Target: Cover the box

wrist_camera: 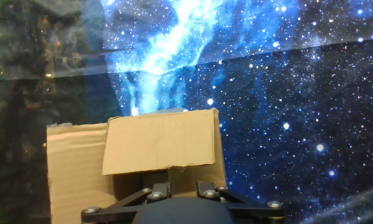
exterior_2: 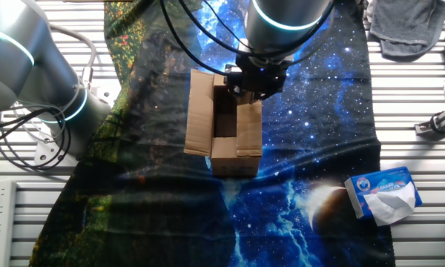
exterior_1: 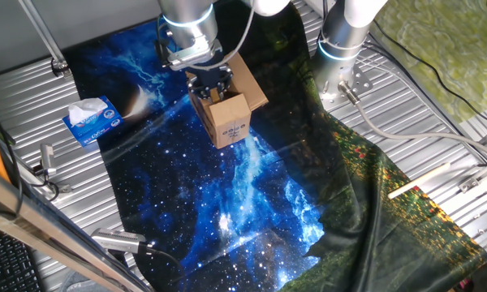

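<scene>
Both fixed views are mostly filled by the galaxy-print cloth (exterior_1: 227, 195) spread over the ribbed metal table (exterior_1: 438, 138), with the arm (exterior_2: 282, 18) reaching down from above. Next in size, the box (exterior_2: 224, 152) is seen sitting upright roughly mid-cloth, its dark printing (exterior_1: 232, 130) facing one fixed camera. One long flap (exterior_2: 200, 111) is splayed out and up on the far side from the gripper, another flap (exterior_2: 249, 130) is folded down across part of the opening, and the gap between them looks dark, so what's inside can't be made out. The gripper (exterior_2: 254, 85) is parked right over the box's rim; how far apart the fingers are can't be told from any view. Smaller still, a blue and white tissue box (exterior_2: 384, 194) with a tissue poking out is lying off the cloth's edge, well apart from the carton.
</scene>
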You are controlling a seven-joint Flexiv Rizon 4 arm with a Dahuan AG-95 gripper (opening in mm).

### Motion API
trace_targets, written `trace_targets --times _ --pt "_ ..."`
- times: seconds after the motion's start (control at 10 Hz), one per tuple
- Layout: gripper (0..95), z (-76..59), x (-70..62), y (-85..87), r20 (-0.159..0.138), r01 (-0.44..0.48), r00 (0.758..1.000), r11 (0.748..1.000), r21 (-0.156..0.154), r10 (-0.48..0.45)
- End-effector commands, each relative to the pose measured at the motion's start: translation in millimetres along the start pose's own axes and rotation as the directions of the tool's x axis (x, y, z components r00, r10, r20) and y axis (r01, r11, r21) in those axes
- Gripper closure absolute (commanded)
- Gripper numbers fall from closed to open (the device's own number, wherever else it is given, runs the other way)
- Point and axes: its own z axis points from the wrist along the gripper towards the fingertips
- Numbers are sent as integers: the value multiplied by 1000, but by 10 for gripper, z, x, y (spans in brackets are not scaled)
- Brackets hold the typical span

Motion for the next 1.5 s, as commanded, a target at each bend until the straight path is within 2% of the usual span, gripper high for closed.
trace_targets --times 0.1,0.3,0.4,1.1,1.5 --pt "760 -1 -1 4 1 1 1000 1000 -4 -1" --pt "760 -1 -1 4 2 -3 1000 1000 -20 3" --pt "760 -1 -1 4 18 -4 1000 999 -46 5" --pt "760 -1 -1 4 3 -2 1000 994 -114 3" --pt "760 -1 -1 4 1 -53 999 992 -119 53"
